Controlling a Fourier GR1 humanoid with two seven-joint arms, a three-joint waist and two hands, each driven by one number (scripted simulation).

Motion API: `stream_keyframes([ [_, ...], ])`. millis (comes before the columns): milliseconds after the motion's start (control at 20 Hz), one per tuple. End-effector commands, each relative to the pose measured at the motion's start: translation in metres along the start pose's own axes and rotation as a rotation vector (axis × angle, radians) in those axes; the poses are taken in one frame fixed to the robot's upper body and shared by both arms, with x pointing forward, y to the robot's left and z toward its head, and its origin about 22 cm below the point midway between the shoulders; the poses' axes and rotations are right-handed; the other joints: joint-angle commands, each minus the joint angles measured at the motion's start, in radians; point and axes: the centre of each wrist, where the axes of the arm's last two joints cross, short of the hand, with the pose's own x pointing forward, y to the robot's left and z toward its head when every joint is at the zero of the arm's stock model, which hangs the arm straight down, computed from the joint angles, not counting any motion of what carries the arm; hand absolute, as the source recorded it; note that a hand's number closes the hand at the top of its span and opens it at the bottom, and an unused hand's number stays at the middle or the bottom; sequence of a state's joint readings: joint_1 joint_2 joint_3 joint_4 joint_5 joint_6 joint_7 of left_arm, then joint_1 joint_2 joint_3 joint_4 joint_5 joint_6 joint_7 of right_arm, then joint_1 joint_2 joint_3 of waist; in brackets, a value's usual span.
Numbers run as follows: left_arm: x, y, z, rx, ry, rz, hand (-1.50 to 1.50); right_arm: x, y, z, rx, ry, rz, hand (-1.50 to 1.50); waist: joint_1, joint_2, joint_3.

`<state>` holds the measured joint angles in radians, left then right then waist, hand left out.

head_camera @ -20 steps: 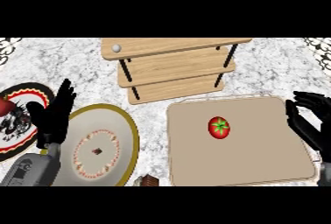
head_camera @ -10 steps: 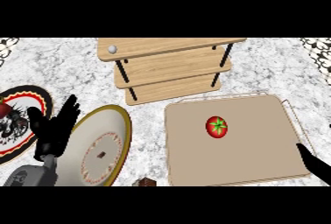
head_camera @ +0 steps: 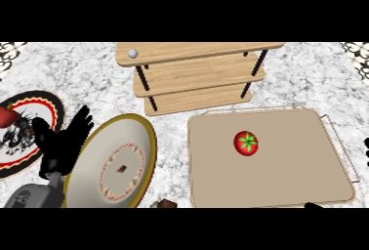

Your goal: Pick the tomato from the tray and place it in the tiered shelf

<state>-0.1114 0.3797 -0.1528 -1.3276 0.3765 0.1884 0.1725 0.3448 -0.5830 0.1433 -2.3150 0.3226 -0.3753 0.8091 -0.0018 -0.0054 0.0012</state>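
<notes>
A red tomato [head_camera: 246, 143] with a green stem lies a little left of the middle of the tan tray [head_camera: 288, 178]. Behind the tray stands the wooden tiered shelf [head_camera: 194, 73] on black posts, with a small white ball [head_camera: 133, 52] on its top board. My left hand [head_camera: 65, 141] is open, fingers up, at the left beside a large plate, far from the tomato. Only a black tip of my right hand [head_camera: 313, 205] shows, at the lower edge below the tray's front rim. Nothing is held.
A beige gold-rimmed plate [head_camera: 115, 163] lies left of the tray, by my left forearm [head_camera: 32, 195]. A black, red and white plate [head_camera: 18, 134] sits at the far left edge. A small brown object [head_camera: 166, 203] lies at the front between plate and tray.
My right hand has sunk from beside the tray's right edge to the lower edge, almost out of view. The left hand stays put. The tomato has not moved.
</notes>
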Motion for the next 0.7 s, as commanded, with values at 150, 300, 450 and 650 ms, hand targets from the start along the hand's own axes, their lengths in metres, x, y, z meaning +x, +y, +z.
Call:
stream_keyframes([
  [150,-0.004,-0.004,-0.008,-0.032,0.099,-0.016,0.00,0.050,-0.001,0.012,0.047,0.135,0.130,-1.50,0.025,0.016,-0.009],
  [300,-0.013,-0.005,0.002,-0.051,0.105,-0.016,0.00,0.058,0.008,-0.014,-0.015,0.200,0.177,-1.50,0.052,0.016,-0.008],
  [450,-0.004,-0.021,-0.009,-0.063,0.103,-0.011,0.00,0.067,0.027,-0.026,-0.015,0.221,0.184,-1.50,0.051,0.020,-0.009],
  [650,0.001,-0.005,-0.008,-0.044,0.075,-0.026,0.00,0.073,0.043,-0.044,-0.045,0.297,0.262,-1.50,0.053,0.017,-0.009],
])
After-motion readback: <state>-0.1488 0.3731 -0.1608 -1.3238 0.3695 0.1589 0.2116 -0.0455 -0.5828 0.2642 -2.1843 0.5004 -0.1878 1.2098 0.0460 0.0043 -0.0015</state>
